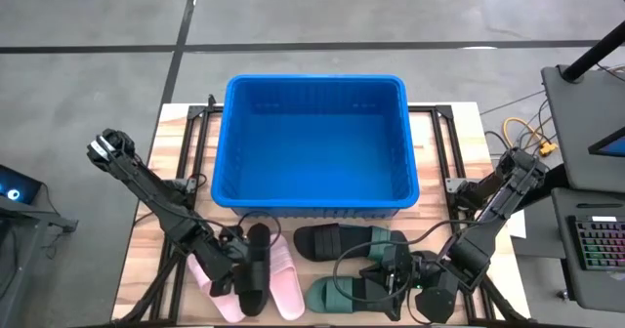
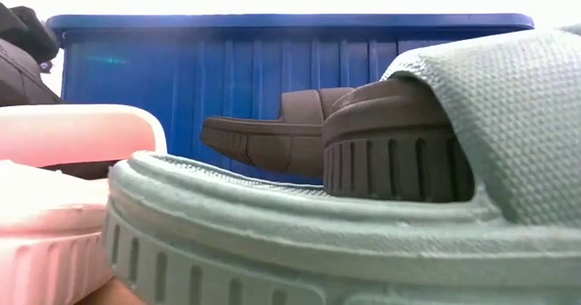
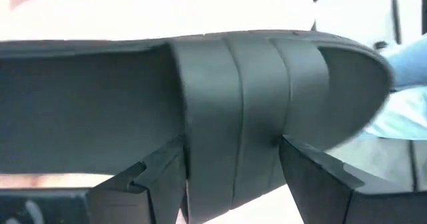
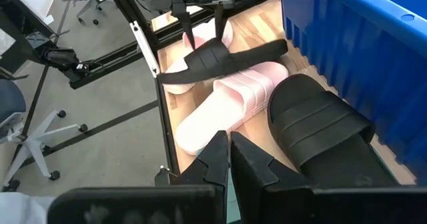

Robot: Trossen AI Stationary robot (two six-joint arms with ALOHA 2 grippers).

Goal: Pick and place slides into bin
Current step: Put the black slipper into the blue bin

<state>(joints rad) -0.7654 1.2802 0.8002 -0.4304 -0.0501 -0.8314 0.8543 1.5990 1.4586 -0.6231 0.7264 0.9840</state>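
We look down on a pale wooden table (image 1: 437, 143) standing on a grey floor, with black frame rails at its sides.

The slides lie along the table's near edge, in front of the bin. A black slide (image 1: 256, 267) rests on top of the pink ones, sole down: the left gripper (image 1: 242, 269) is partly open across it, one finger (image 3: 150, 177) on each side of the wide ribbed strap. The right wrist view shows the same sandal (image 4: 217, 57) lying across the pink pair. Those two light pink slides (image 1: 283, 287) lie side by side beneath it, smooth and matte, with ridged straps.

Toward the middle, a second black slide (image 1: 330, 240) lies flat just in front of the bin's wall, its strap crossed by three raised bands. Next to it are the dark green slides (image 1: 337, 294), finely textured, one lying behind the other near the right arm. The right gripper (image 1: 395, 269) sits well above them with its fingers pressed together and nothing between them.

The bin (image 1: 314, 86) is a bright blue rectangular tub with finely ribbed walls and a rolled rim, filling the table's middle and far part. We see only its bare blue floor inside; all the sandals are outside it.
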